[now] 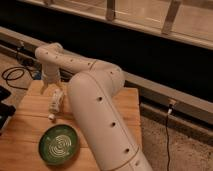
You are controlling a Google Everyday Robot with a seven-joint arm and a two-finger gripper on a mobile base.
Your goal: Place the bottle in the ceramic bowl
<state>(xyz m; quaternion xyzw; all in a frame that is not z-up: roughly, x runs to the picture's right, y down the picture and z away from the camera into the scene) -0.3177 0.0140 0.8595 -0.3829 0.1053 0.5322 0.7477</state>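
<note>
Gripper [50, 89] at far end of bottle [56, 102]; not gripping it; ceramic bowl [58, 145] near, apart.

Gripper [51, 90] just above the bottle [56, 101]; arm [100, 110] cut off below.

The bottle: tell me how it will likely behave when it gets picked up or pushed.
The bottle looks slim and round, apparently lying on the wooden table, so a push would probably roll it. It seems small and plastic, so likely light and not fragile. Its smooth surface may slip; the gripper sits at its far end.
</note>
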